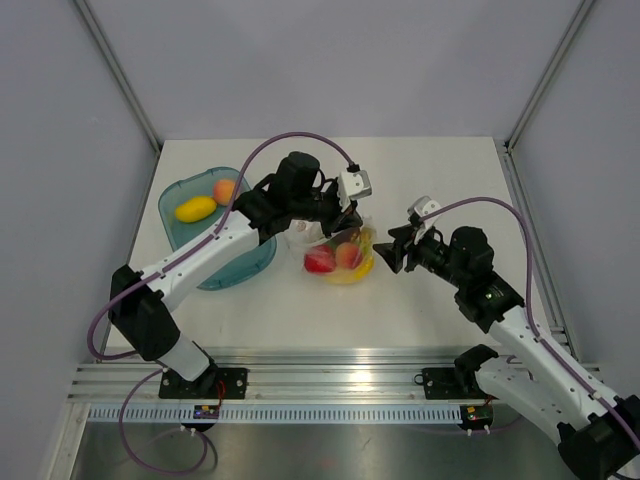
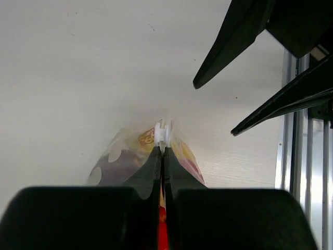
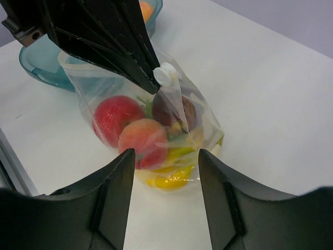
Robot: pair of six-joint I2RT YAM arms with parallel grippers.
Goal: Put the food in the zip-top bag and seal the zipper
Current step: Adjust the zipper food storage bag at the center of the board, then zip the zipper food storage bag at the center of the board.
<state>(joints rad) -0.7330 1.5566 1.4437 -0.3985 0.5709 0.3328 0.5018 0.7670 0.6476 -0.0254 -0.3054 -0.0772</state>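
Far L: teal tray, w/ lemon piece + an orange-pink fruit lying in it. Neither is bagged yet.

Ctr: my L claw is clenched tight on the zipper, at its white slider. The slider pokes out just past my tips. The zip-top bag sits on the table just R of the tray, its top held up by my pinch. Inside: red apple, peach, dark plum, banana at the bottom. Grapes: can't tell.

R: my R claw is released, jaws apart, nothing btwn them. It's just R of the bag, pointed at it, not touching.

Step as I read it: sealing. To do it well, R claw pinches the mouth edge beside the slider to keep the strip taut. L claw then drags straight along the strip, low & slow, w/o lifting, or the fruit shifts & the film buckles. How much of the mouth is shut already: can't tell. If the tray pieces must go in too, the mouth has to stay open.

Room: bare table far of the bag and out R to the frame post. The near rail bounds the near side. The tray rim crowds the L side, so I'd keep pulls away fr. it.
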